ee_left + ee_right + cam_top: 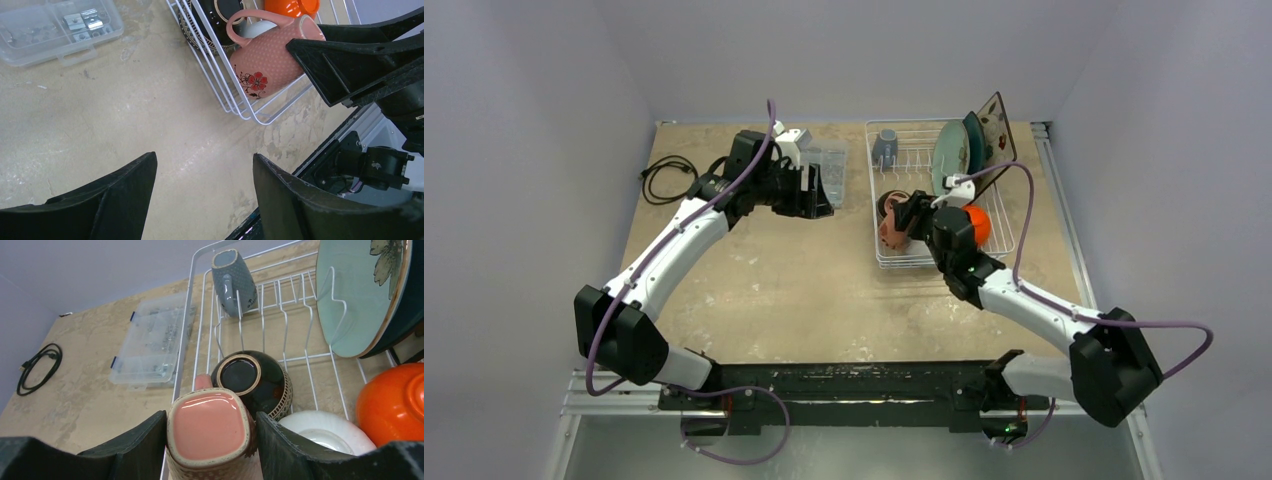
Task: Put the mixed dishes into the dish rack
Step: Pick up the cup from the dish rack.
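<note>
The right gripper (211,440) pinched the pink mug (265,60) at the rack (192,330) corner. The left gripper (202,185) hung spread and empty.

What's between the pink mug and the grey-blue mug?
The upturned brown bowl, just past the pink mug, then bare dish rack tines up to the grey-blue mug; the right wrist view shows it.
</note>
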Robot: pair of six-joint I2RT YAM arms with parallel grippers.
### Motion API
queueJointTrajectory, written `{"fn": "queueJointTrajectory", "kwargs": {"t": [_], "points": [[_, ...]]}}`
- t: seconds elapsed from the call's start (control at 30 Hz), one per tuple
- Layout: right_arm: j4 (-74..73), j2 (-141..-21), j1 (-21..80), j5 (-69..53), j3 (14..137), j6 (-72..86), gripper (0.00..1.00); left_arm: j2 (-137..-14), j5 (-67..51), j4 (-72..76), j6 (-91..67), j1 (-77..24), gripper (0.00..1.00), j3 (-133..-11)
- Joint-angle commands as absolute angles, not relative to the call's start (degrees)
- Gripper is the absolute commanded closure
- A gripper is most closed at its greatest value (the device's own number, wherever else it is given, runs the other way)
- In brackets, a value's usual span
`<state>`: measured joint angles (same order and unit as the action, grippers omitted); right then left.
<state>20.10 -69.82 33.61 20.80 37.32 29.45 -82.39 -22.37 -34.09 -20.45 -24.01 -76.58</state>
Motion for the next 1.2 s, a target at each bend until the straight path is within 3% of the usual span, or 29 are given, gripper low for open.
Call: {"fn": "queueJointTrajectory", "kwargs": {"t": [0.0,0.37,1.17], "points": [[23.7,-69.5,36.7,30.1,39.1,30.6,1.00,-81.1,-23.6,-32.2,-21.0,-23.6,0.31,-76.6],[28.5,-77.5,48.1,50.3,36.7,30.4,1.00,-81.2,-23.6,-32.2,-21.0,-23.6,0.31,-76.5],[29.3,-80.2,50.7,55.9,34.0,21.3,1.00,-81.7,-24.2,-32.0,-21.2,-23.6,0.31,-76.5]]}}
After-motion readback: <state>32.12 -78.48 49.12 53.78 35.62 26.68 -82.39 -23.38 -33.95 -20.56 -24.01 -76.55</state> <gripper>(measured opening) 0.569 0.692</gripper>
